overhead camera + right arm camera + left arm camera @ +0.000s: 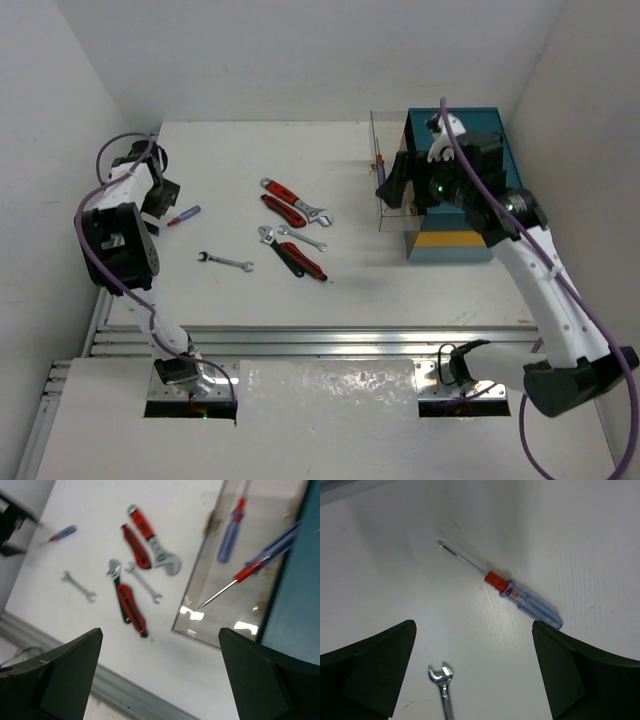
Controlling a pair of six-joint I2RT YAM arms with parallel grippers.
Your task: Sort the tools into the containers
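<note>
Tools lie scattered on the white bench (pixel 240 170): a red-handled adjustable wrench and a red-and-black utility knife (pixel 292 201) side by side near the middle, a second wrench (pixel 295 256) just in front of them, a thin silver spanner (pixel 303 238) between them, and another spanner (pixel 225 262) off to the left. A blue-handled screwdriver (pixel 184 216) with a red collar sits alone near the left arm. At the right stands the teal box (pixel 495 150) with its yellow band, and a clear drawer (pixel 235 580) is pulled out from its left side. Two more screwdrivers show in that drawer from the right wrist view: one (pixel 231 530) lying flat, the other (pixel 260 560) blurred and slanting, tip down; whether it has come to rest I cannot tell.

The right hand (pixel 395 185) hangs over the drawer with its fingers spread wide and nothing between them. The left hand (pixel 475 675) hovers above the lone screwdriver, also wide open and empty, with the head of a spanner showing just below it on the bench.
</note>
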